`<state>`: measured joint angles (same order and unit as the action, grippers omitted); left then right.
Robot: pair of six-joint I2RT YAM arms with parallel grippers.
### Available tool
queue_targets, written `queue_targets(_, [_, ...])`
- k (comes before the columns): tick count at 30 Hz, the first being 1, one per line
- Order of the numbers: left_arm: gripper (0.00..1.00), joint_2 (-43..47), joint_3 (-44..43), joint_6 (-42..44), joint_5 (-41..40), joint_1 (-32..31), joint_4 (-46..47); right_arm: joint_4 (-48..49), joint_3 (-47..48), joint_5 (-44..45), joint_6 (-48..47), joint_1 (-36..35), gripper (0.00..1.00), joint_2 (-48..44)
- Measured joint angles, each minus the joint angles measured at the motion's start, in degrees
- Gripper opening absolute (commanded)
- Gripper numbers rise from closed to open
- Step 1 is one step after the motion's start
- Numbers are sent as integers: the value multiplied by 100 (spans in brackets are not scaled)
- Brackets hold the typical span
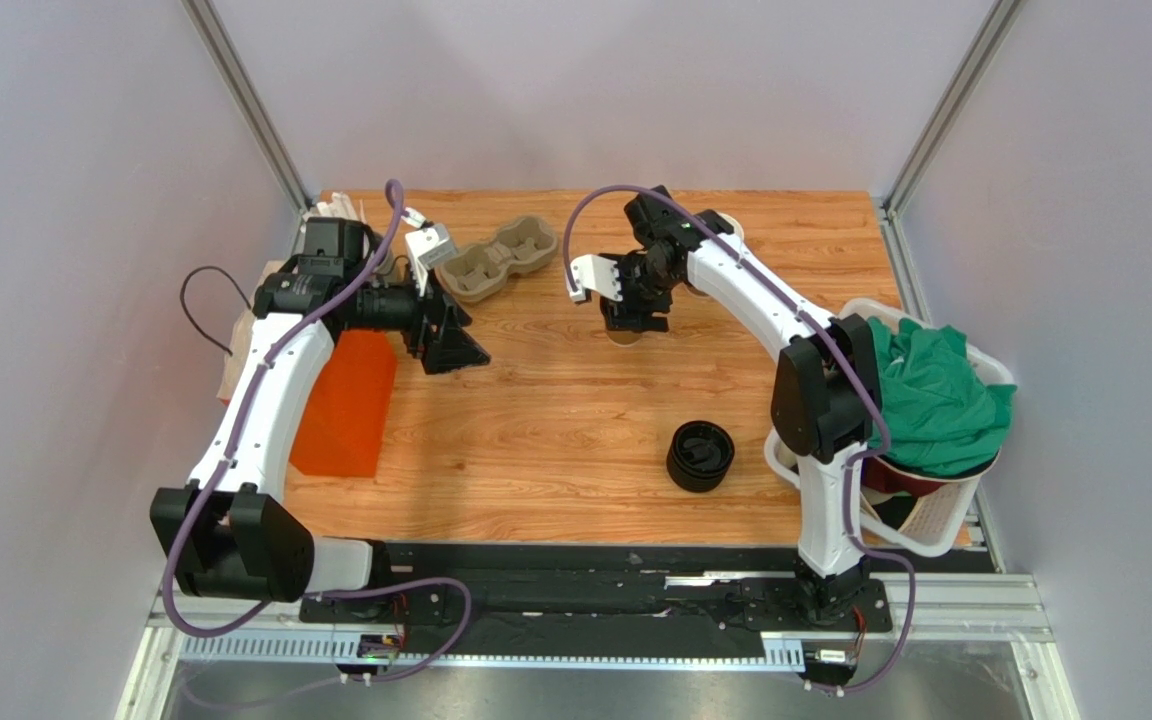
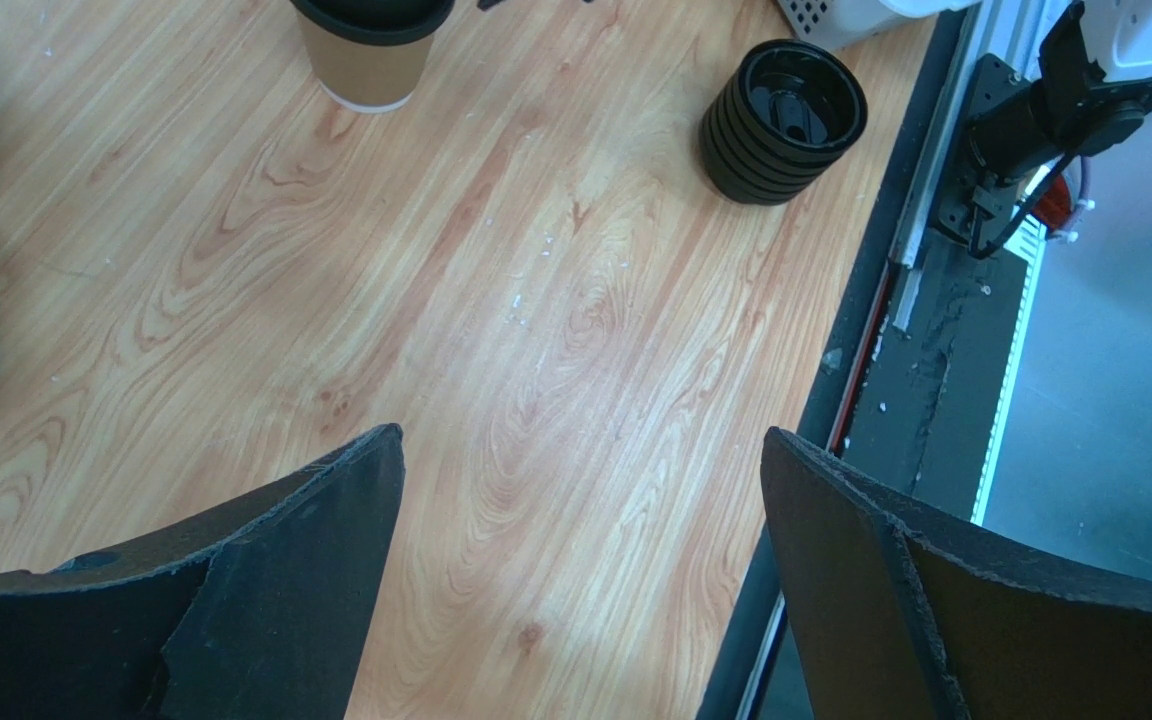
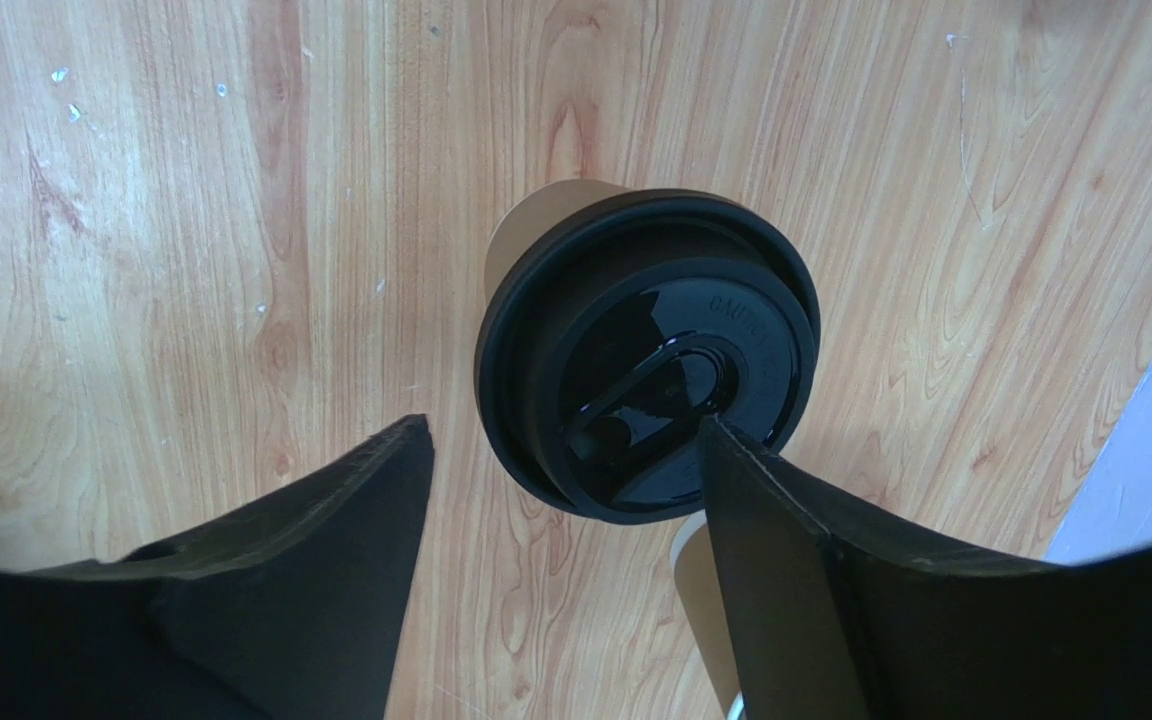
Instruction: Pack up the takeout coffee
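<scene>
The takeout coffee (image 3: pixel 647 353) is a brown paper cup under a black lid, standing upright on the wooden table (image 1: pixel 567 420). It also shows in the top view (image 1: pixel 630 336) and at the upper edge of the left wrist view (image 2: pixel 372 45). My right gripper (image 3: pixel 564 432) hovers right above it, open and empty, with one fingertip (image 3: pixel 748 495) over the lid's middle. In the top view the right gripper (image 1: pixel 630 308) hides most of the cup. My left gripper (image 2: pixel 579 443) is open and empty over bare wood, left of the cup, seen from above (image 1: pixel 444 342).
A moulded pulp cup carrier (image 1: pixel 500 255) lies at the back between the arms. A pile of black lids (image 1: pixel 701 455) sits front right, also in the left wrist view (image 2: pixel 782 102). An orange bag (image 1: pixel 345 402) lies at the left. A white basket (image 1: pixel 973 503) with green cloth stands at the right edge.
</scene>
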<state>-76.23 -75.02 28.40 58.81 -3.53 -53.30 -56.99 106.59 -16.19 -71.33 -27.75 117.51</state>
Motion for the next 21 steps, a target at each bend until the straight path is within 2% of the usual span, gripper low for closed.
queue_targets(7, [97, -22, 0, 0, 0, 0, 2, -140, 330, -46, -33, 76, 55, 42])
queue_targets(21, [97, -52, 0, 0, 2, 0, 2, -769, 675, -72, -216, 157, 50, 332])
